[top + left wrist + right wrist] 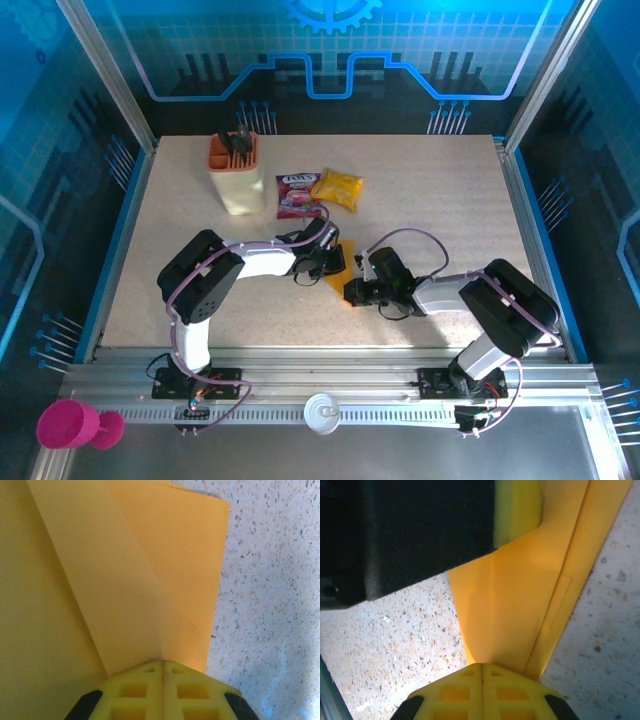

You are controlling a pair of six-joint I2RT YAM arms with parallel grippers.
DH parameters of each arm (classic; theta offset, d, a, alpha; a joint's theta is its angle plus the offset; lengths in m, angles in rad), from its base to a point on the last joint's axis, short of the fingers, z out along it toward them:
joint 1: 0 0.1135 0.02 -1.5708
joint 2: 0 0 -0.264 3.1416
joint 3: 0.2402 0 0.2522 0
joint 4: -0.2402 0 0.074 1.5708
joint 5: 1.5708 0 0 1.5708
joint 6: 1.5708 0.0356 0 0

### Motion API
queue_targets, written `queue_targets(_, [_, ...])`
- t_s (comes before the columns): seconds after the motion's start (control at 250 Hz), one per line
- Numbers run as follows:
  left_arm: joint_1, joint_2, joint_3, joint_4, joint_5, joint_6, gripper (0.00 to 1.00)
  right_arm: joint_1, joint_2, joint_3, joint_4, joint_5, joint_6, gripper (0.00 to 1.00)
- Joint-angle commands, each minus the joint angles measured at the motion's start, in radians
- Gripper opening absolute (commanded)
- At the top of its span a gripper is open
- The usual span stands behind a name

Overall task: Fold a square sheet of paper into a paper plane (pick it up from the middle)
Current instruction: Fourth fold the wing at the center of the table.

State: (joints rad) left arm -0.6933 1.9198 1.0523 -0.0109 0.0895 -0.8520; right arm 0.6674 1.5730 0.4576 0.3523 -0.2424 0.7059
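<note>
Left fingers (162,669): pressed fully together, pad to pad, tips down on the sheet of paper (100,580). Whether a ply is caught between the pads, cannot tell. Right fingers (482,672): likewise closed tight, tips at the sheet's narrow end, where a long crease runs away from them. Sheet is orange-yellow and partly folded, with a diagonal flap lying over the lower layer. It lies flat on the speckled tabletop (450,200), mid-table, between the two wrists in the top view. One left pad, seen from the right wrist, rests on the sheet's far part. Behind, apart from the sheet: cream holder (235,175), purple-red packet (297,193), yellow snack bag (338,188).
</note>
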Motion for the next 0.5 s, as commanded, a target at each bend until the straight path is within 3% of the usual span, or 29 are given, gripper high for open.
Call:
queue_targets(0.0, [0.008, 0.074, -0.016, -0.125, -0.064, -0.009, 0.0, 0.043, 0.012, -0.099, -0.337, -0.012, 0.01, 0.0])
queue_targets(0.495, [0.015, 0.089, -0.019, -0.123, -0.068, -0.012, 0.0, 0.046, -0.125, -0.144, -0.434, 0.022, 0.038, 0.0])
